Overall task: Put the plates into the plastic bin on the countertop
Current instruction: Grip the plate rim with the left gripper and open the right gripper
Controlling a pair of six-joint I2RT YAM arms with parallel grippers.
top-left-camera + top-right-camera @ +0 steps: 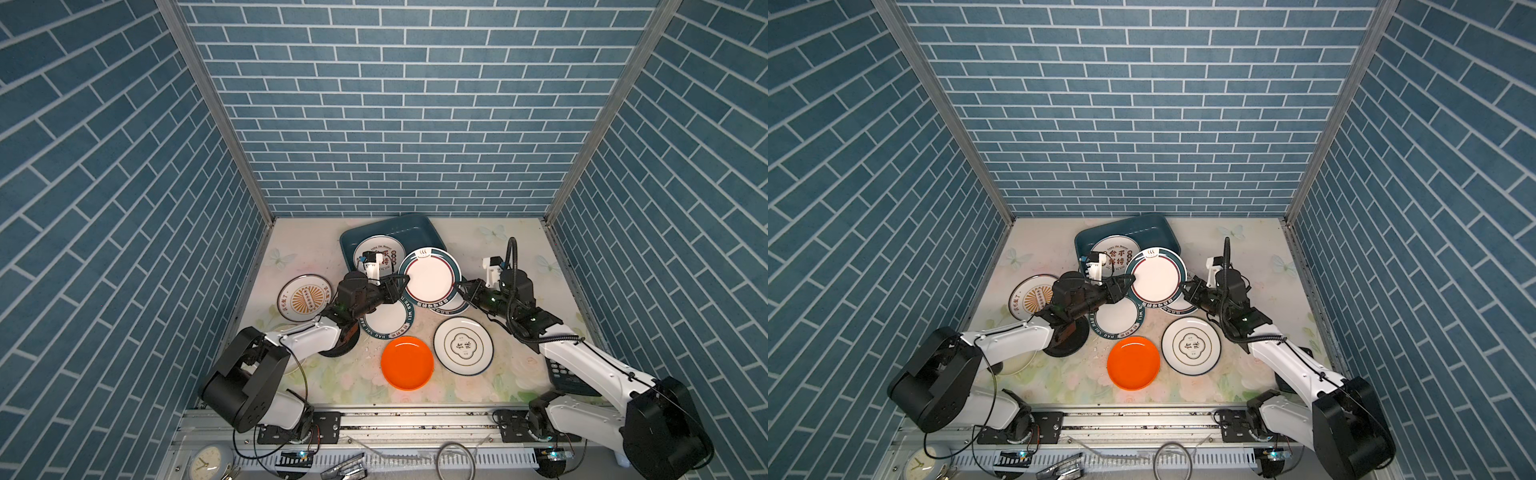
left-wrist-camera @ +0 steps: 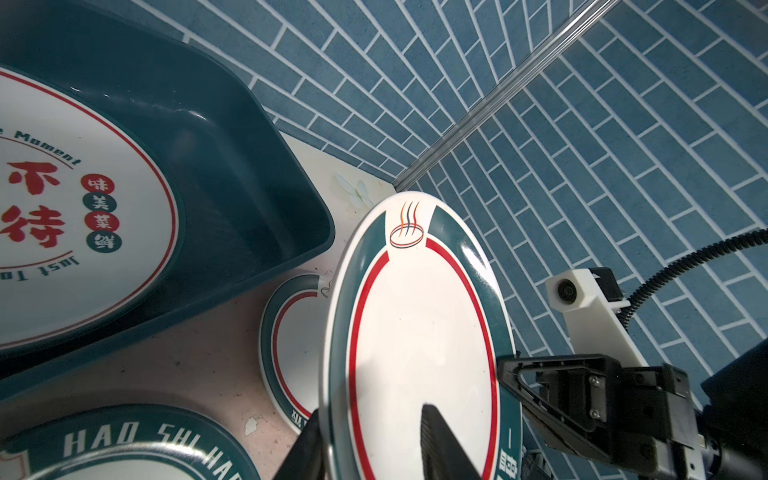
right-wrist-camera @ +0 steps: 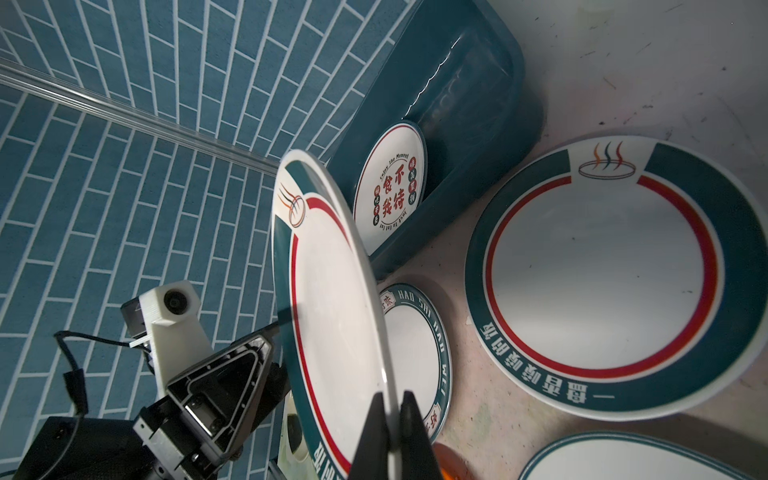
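1. right wrist view: right gripper (image 3: 390, 399) clenched on the rim of the teal-rimmed plate (image 3: 332, 311), one finger on each face.
2. left wrist view: left gripper (image 2: 372, 409) astride the opposite rim of the same plate, one finger over the top face and one beneath. cannot tell whether pressed tight or just short of contact.
3. in both top views: teal-rimmed plate lifted clear of the countertop (image 1: 519, 257) and spanning the gap between the two grippers. sits just near-right of the plastic bin (image 1: 407, 230), overlapping its near right corner.
4. handling, by judgement: stiff and glossy, so probably slippery under the fingers and apt to chip if dropped or knocked on the bin wall. moderate weight. best taken at the thin raised rim, never the flat centre. opposite rim holds likely steadier than a single pinch.
5. plastic bin, far middle of the countertop: one red-lettered plate (image 1: 379, 253) lying in its left part. nothing visible in the right part.
6. outside the bin, on the countertop: twin plate (image 3: 602, 274) directly beneath the lifted one, hao shi hao wei plate (image 1: 388, 320) near-left of it, sunburst plate (image 1: 303, 298) far left, orange plate (image 1: 407, 362) near middle.
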